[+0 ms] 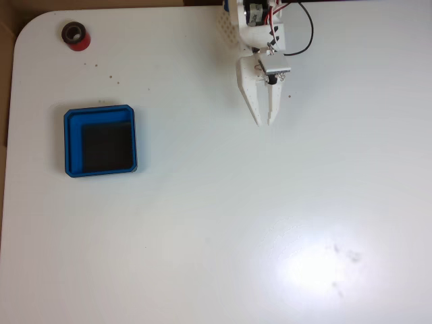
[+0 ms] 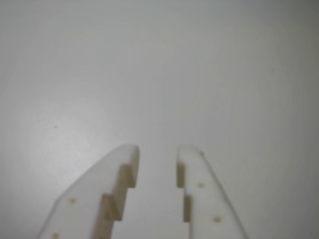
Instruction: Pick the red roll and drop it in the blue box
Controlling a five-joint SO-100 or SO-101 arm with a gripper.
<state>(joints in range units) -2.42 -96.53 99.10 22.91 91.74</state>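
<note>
The red roll (image 1: 75,36) lies flat near the table's far left corner in the fixed view, its dark top face and round hole showing. The blue box (image 1: 100,113), a shallow square tray with a black floor, sits on the left side, below the roll. My white gripper (image 1: 264,123) hangs over bare table at the top centre, pointing down the picture, far to the right of both. In the wrist view the gripper (image 2: 157,152) is shut with nothing in it, and white table beneath.
The white table (image 1: 223,223) has a rounded corner at the top left, with brown floor beyond its left edge. The arm's base, motor and black and red cables (image 1: 297,27) sit at the top edge. A bright glare patch lies at the lower right.
</note>
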